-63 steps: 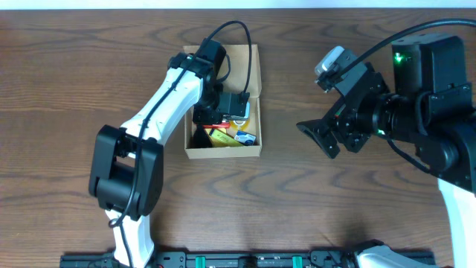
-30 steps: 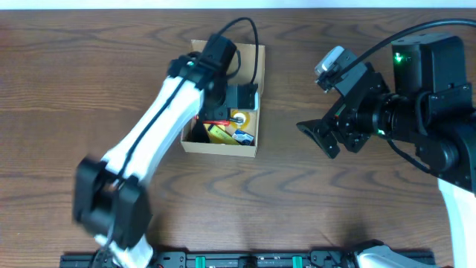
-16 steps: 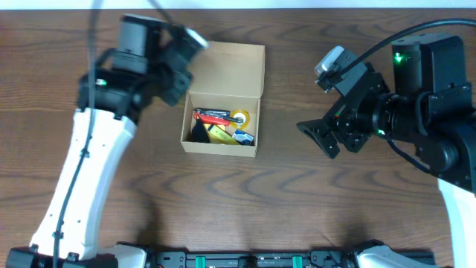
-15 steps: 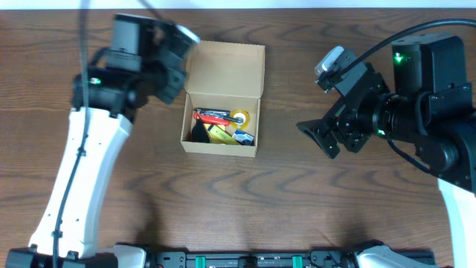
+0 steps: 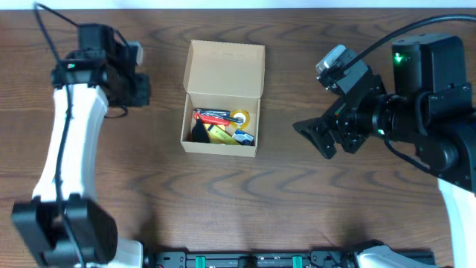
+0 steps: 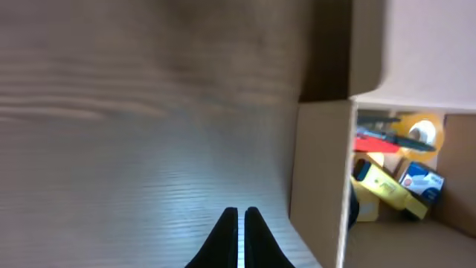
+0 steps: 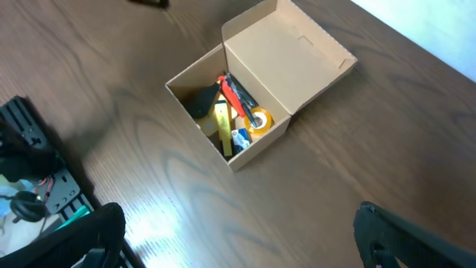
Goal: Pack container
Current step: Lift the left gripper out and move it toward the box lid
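The container (image 5: 220,150) is a tan cardboard box in the middle of the table, its flap lid (image 5: 225,65) standing open at the back. Inside lie a red tool (image 5: 210,115), a yellow tape roll (image 5: 239,117), a yellow packet and a blue-and-white item. My left gripper (image 5: 143,91) hovers over bare wood to the left of the box, shut and empty; in the left wrist view its fingertips (image 6: 239,214) meet, with the box wall (image 6: 320,179) to the right. My right gripper (image 5: 315,139) stands wide open to the right of the box, and its wrist view looks down on the container (image 7: 262,143) from afar.
A black rail (image 5: 245,260) runs along the table's front edge, and the right wrist view shows black hardware with wiring (image 7: 30,171) there. Dark wooden tabletop (image 5: 223,201) surrounds the box. The table's back edge lies just behind the lid.
My left arm has come up out of the box and swung away to the left, uncovering the contents. The box has shifted slightly. The right arm has barely moved.
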Tool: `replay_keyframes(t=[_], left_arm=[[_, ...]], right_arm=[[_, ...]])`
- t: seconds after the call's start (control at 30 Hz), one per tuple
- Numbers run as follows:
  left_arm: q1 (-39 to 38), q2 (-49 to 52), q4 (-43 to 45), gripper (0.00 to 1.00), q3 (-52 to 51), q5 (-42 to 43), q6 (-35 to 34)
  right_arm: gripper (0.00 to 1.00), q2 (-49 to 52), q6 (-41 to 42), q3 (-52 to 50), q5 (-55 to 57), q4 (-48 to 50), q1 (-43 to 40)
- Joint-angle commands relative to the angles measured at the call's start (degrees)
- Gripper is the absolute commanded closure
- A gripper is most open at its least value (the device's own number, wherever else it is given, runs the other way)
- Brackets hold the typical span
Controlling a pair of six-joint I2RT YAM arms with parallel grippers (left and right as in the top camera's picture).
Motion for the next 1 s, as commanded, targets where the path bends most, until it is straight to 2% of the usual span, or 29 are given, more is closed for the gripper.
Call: replay_keyframes(t=[0.0, 0.2, 0.57, 0.97], left_arm=[[0.13, 2.84, 2.45, 0.94, -3.96, 6.88, -1.16], [0.22, 5.25, 6.84, 0.94, -9.55, 9.46, -5.05], [-0.48, 6.49, 6.84, 0.94, -13.86, 19.17, -7.96], [-3.93, 6.49, 4.04, 0.94, -13.86, 19.28, -8.15]], right_arm=[[0.01, -0.02, 1.33, 0.17, -2.08, -0.48, -0.07], [0.01, -0.02, 2.80, 0.17, -2.27, -1.68, -0.07], [0.01, 0.02, 2.80, 0.17, -2.25, -1.14, -0.07], [0.01, 0.04, 3.26, 0.17, -2.25, -0.33, -0.07]])
